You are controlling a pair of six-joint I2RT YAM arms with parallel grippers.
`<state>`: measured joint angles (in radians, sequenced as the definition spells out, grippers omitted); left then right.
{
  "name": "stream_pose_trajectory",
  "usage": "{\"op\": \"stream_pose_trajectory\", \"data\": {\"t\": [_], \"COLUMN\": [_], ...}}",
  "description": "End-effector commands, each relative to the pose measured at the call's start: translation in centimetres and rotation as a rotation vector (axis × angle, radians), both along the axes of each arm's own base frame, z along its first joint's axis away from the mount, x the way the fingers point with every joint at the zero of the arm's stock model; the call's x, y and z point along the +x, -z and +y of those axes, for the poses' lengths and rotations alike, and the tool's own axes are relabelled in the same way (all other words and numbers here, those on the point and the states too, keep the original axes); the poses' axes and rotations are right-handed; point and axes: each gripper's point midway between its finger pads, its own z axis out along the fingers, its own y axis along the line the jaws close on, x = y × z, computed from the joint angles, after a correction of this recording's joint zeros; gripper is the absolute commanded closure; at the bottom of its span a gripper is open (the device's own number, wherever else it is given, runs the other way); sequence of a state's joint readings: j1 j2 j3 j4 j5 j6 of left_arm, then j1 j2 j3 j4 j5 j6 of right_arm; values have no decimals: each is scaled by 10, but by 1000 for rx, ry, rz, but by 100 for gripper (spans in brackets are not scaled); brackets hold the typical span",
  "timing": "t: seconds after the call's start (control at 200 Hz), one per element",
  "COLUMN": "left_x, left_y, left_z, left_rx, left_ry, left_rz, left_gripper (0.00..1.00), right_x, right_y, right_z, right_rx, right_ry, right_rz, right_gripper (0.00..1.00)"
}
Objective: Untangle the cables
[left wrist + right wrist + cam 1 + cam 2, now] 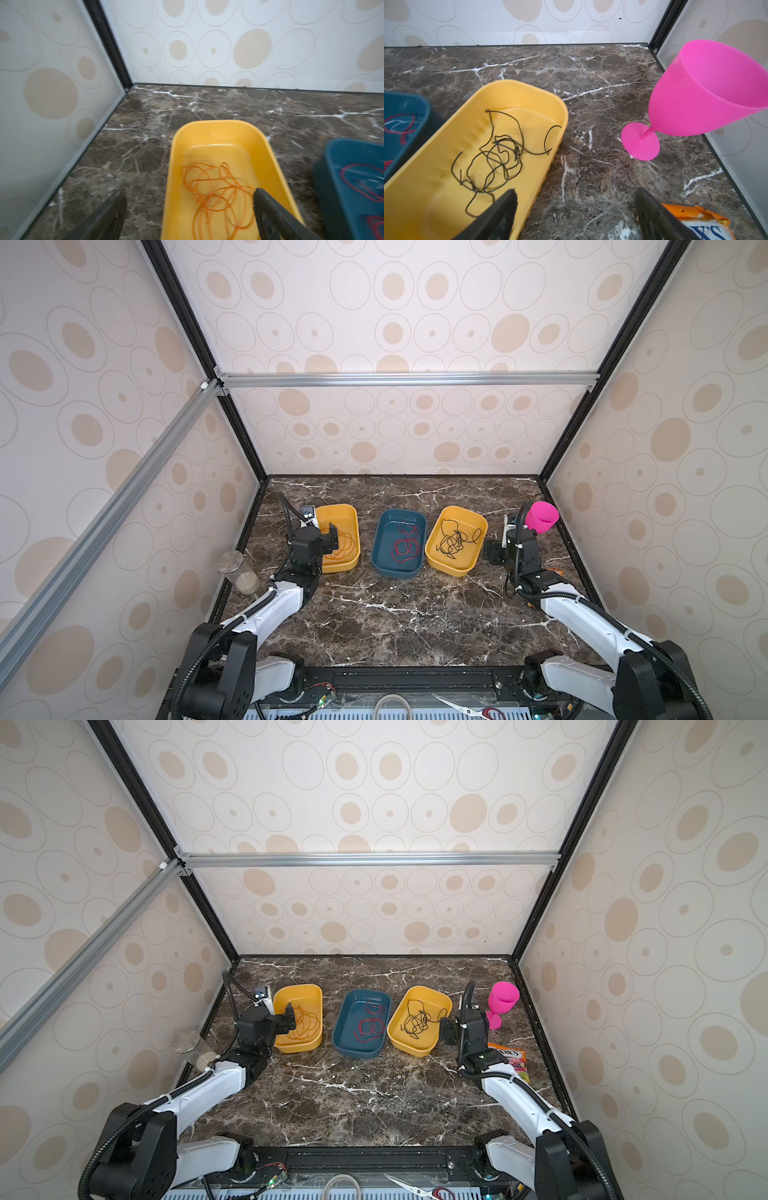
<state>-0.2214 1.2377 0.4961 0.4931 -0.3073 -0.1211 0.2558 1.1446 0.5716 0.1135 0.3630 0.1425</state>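
Observation:
Three cables lie apart, each in its own tray. The orange cable loops in the left yellow tray. The red cable rests in the blue tray. The black cable is bunched in the right yellow tray. My left gripper is open high above the left yellow tray, holding nothing. My right gripper is open over the right tray's outer wall and is empty.
A pink goblet stands at the back right by the wall. A snack packet lies under my right wrist. A clear jar leans at the left wall. Scissors lie off the front edge.

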Motion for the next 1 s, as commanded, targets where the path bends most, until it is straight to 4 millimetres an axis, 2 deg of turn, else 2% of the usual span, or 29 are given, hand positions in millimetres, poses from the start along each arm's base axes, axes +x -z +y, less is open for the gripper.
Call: {"op": "stream_pose_trajectory", "data": {"t": [0.0,0.105,0.225,0.315,0.43,0.55,0.59,0.71,0.745,0.83,0.885,0.995], "left_x": [4,2,-3,-7,-16,-20,-21,-10,-6,-3,-3,-3], "left_y": [-13,14,22,14,19,28,24,32,37,37,36,36], "left_z": [12,18,12,17,31,32,31,38,40,44,44,44], "left_rx": [131,105,113,144,103,78,87,68,51,28,28,30], "left_ry": [-17,-3,47,32,-14,13,14,-17,-11,-7,-6,-8], "left_rz": [-121,-102,-162,-223,-255,-268,-298,-241,-210,-208,-216,-218], "left_gripper": [5,5,4,3,3,2,2,1,1,1,1,1], "right_x": [9,11,9,8,9,18,20,29,36,40,42,41], "right_y": [-4,9,17,20,21,27,32,52,51,62,61,62], "right_z": [-17,-21,-25,-29,-35,-30,-30,-27,-27,-38,-44,-43], "right_rx": [-103,-145,-152,-131,-126,-104,-98,-93,-104,-42,-15,-17], "right_ry": [60,69,79,78,89,22,13,-17,-17,19,19,14], "right_rz": [-59,-45,-93,-171,-227,-230,-232,-213,-223,-105,-125,-116], "right_gripper": [6,5,4,2,1,1,1,1,0,0,0,0]}}
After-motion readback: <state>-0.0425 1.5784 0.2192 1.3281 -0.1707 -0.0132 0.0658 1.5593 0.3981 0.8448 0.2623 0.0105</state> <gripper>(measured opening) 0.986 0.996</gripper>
